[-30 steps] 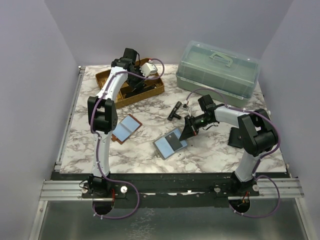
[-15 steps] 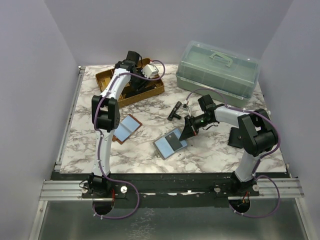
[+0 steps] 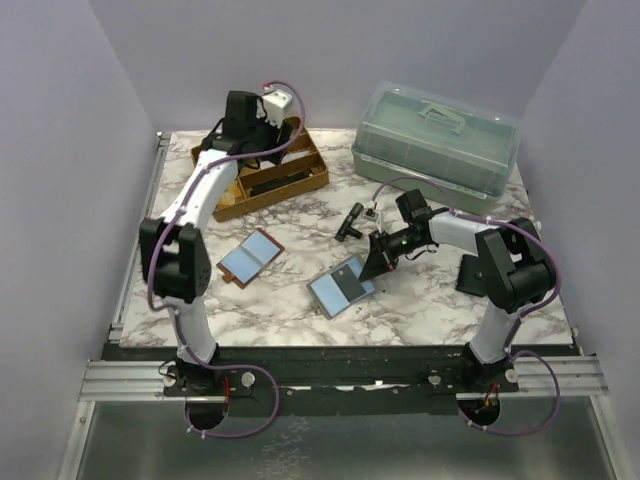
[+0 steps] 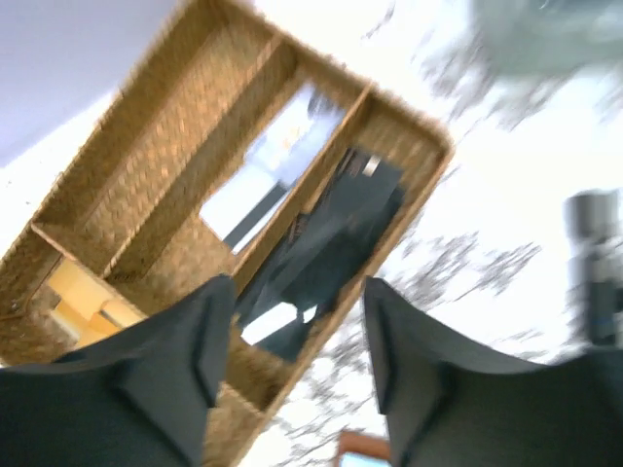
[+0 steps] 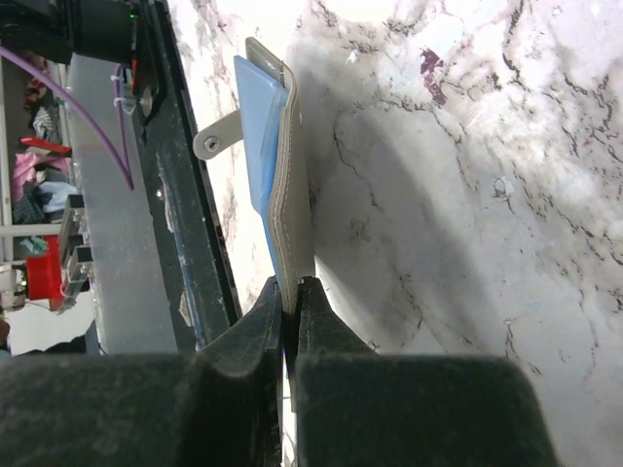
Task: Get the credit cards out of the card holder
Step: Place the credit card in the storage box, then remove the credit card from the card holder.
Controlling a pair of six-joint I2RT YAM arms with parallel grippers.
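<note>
- Up goes the left arm: a second ago its left tool (image 4: pixel 297 316) was down in the woven brown divided tray (image 3: pixel 305 180) and clenched; now it hangs above the tray with its fingers (image 4: pixel 209 336) spread and nothing between them.
- Released below it, a thin light-blue credit card (image 4: pixel 268 165) lies flat in the tray's middle compartment.
- Dark items fill the compartment beside that card; too blurred to name.
- Over on the right nothing has shifted: the right tool (image 5: pixel 290 282) is clenched on the edge of the grey folding card holder (image 3: pixel 340 287).
- That holder rests open on the marble worktop (image 3: pixel 420 300), near the middle.
- From the right wrist view, the holder's inner face is light blue.
- A brown-edged folding holder (image 3: pixel 250 258) lies open on the worktop between the tray and the near edge, light-blue faces up, apart from both tools.
- A translucent green lidded box with a handle (image 3: pixel 437 135) stands at the far right.
- A small black object (image 3: pixel 350 220) lies between the box and the grey holder.
</note>
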